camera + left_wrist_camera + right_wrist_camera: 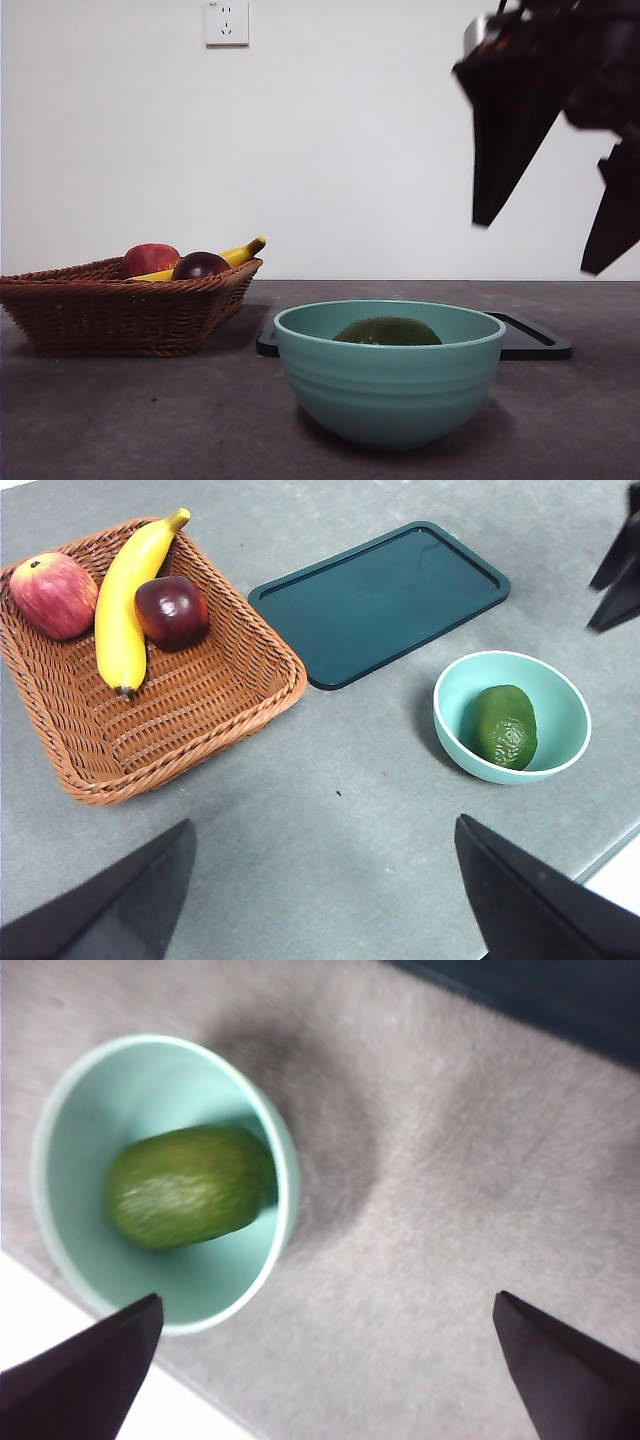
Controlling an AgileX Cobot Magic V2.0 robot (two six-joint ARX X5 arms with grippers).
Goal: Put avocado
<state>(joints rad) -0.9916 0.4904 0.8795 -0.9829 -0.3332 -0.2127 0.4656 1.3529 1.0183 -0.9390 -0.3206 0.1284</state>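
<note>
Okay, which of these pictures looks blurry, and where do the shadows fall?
Right wrist view: soft, slightly blurred; the bowl throws a dark shadow on the table. Left wrist view: sharp, the avocado skin texture clear. Front view: even light, a faint shadow beneath the bowl.

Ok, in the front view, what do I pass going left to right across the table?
Wicker basket holding the apple, then the dark purple fruit, then the banana → teal bowl with the avocado → right pincer, open, up high.
</note>
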